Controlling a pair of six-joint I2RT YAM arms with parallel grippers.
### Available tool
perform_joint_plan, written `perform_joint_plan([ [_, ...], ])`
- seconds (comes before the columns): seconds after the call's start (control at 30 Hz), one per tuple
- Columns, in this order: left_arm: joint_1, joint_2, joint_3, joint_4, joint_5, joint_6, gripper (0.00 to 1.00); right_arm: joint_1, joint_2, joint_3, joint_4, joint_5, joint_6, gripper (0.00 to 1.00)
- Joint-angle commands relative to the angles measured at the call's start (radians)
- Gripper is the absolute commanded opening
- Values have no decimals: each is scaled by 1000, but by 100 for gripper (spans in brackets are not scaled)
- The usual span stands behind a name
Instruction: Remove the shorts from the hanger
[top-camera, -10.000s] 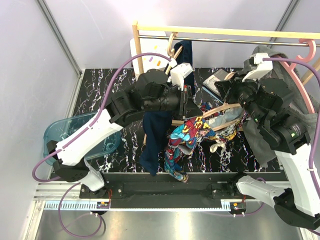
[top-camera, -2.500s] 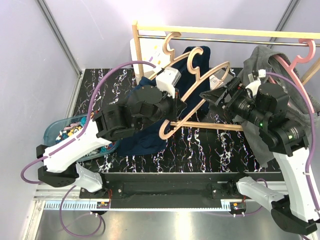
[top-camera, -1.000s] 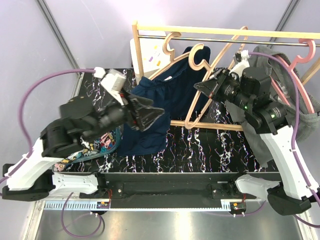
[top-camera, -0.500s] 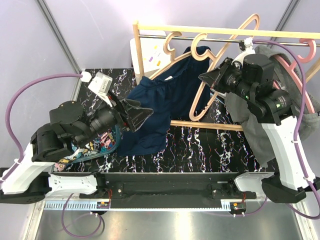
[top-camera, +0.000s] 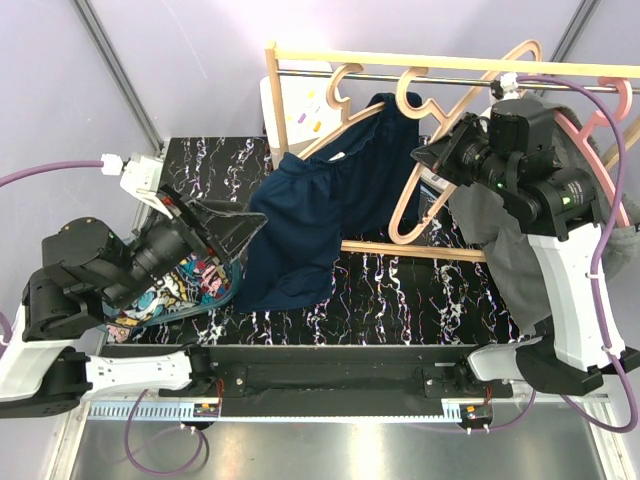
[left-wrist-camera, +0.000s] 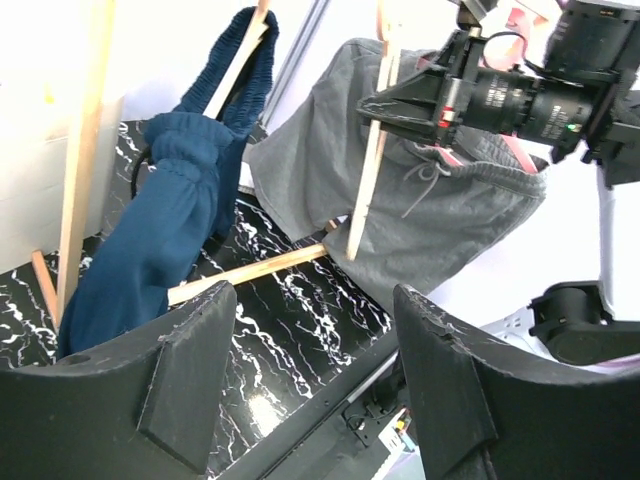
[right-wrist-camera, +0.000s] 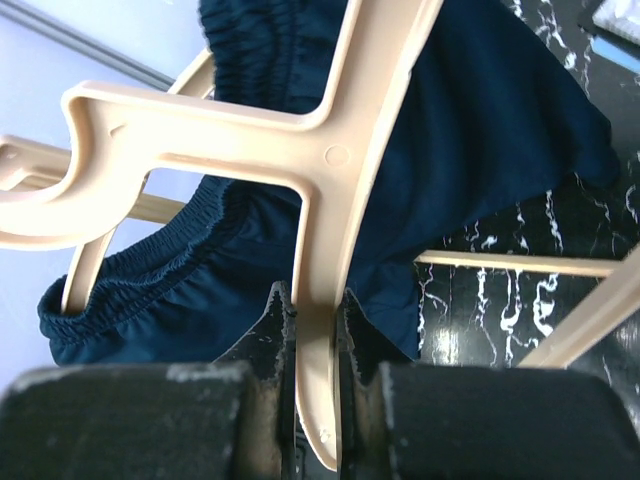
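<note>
Right gripper (right-wrist-camera: 314, 305) pinches beige hanger (right-wrist-camera: 200, 125) near navy shorts (right-wrist-camera: 480, 130).

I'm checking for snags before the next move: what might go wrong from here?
1. The right gripper is shut on the empty hanger, close beside the navy shorts and the rail; swinging it may hook the cloth or knock the rail.
2. The navy shorts sag from the second hanger to the table; a pull by the open left gripper might drag that hanger along.

End effector (left-wrist-camera: 312, 296) agape; navy shorts (left-wrist-camera: 140, 260) (hung), grey shorts (left-wrist-camera: 450, 220) beyond.
</note>
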Motion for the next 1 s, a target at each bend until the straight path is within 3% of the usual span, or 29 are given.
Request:
perform_joint_plan([
  [0.0, 1, 33, 42, -40, -82, 9, 70, -46, 4, 44, -54, -89, 95, 0],
  [0.13, 1, 105, 163, -161, -150, 73, 74, -106, -17, -11, -46, -177, 186, 6],
  [0.23, 1, 162, 255, -196, -211, 128, 79, -126, -62, -79, -20, -217, 245, 18],
  [0.37, 8, 216, 301, -198, -309, 192, 85, -164, -120, -173, 14, -295, 293, 25],
  [0.4, 15, 222, 301, -198, -321, 199, 86, -169, -126, -188, 17, -309, 293, 41],
  [0.47, 44, 226, 284, -164, -320, 210, 89, -175, -137, -210, 21, -335, 286, 53],
  [0.5, 67, 225, 275, -152, -299, 207, 90, -176, -141, -214, 18, -335, 286, 58],
  [0.53, 131, 223, 266, -131, -218, 201, 90, -181, -146, -217, 20, -333, 281, 72],
  [0.63, 263, 236, 249, -113, -39, 167, 89, -186, -143, -193, 9, -359, 263, 91],
  [0.77, 338, 269, 258, -109, 108, 159, 90, -186, -123, -110, -80, -338, 185, 99],
  [0.97, 392, 325, 269, -89, 277, 173, 90, -186, -91, 49, -252, -263, -52, 100],
])
